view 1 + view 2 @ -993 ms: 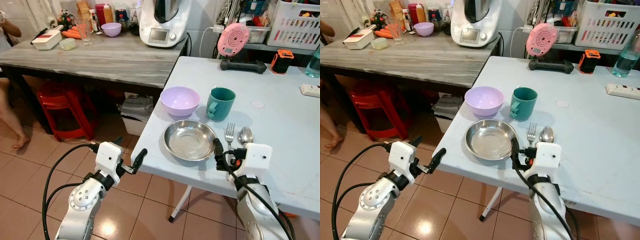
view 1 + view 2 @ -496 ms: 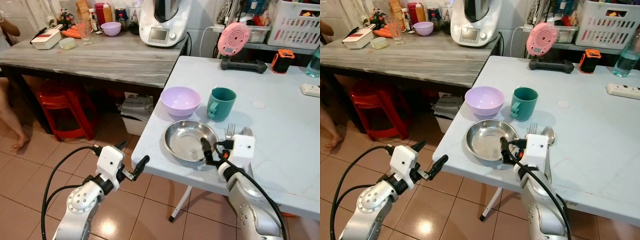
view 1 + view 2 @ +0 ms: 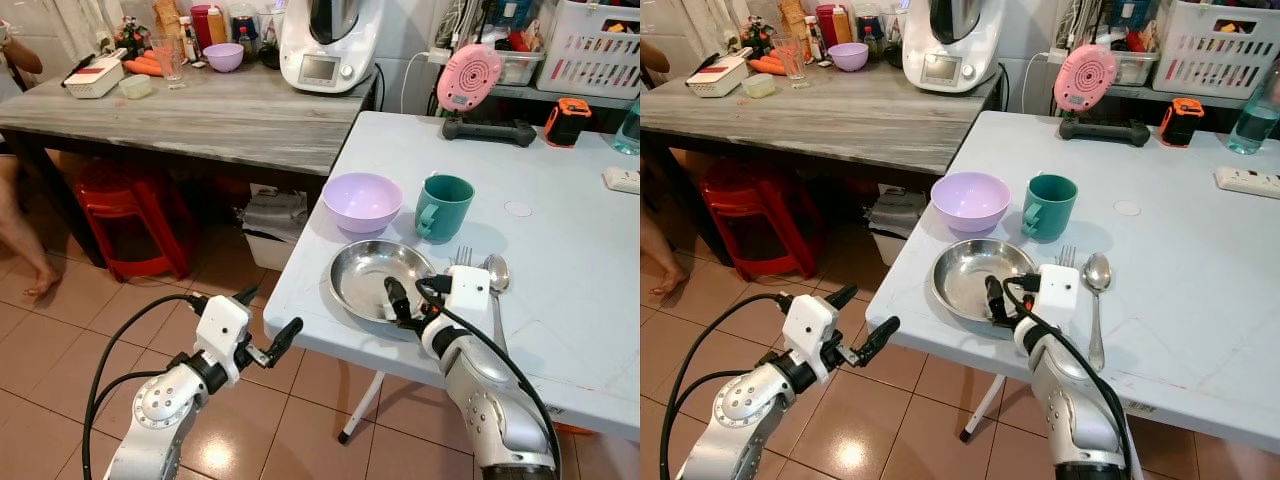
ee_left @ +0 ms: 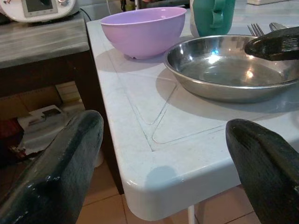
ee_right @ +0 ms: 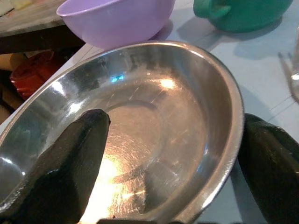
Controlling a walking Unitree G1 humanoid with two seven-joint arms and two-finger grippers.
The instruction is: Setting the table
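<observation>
A round steel plate (image 3: 372, 275) lies near the front edge of the white table (image 3: 560, 290). Behind it stand a purple bowl (image 3: 361, 200) and a green mug (image 3: 442, 206). To its right lie a fork (image 3: 461, 257) and a spoon (image 3: 494, 277). My right gripper (image 3: 407, 300) is open at the plate's near right rim. In the right wrist view one finger (image 5: 70, 172) is over the plate's inside (image 5: 154, 121) and the other finger (image 5: 273, 170) is outside the rim. My left gripper (image 3: 268, 318) hangs open beside the table's front left corner (image 4: 154, 186).
A grey wooden counter (image 3: 200, 110) with a white kitchen machine (image 3: 330, 40) stands to the left. Under it is a red stool (image 3: 130, 215). A person's leg (image 3: 25, 240) is at the far left. A pink device (image 3: 468, 80) and white basket (image 3: 600, 50) sit at the back.
My right gripper has moved left from beside the fork and spoon to the plate's rim. The left arm has shifted slightly right.
</observation>
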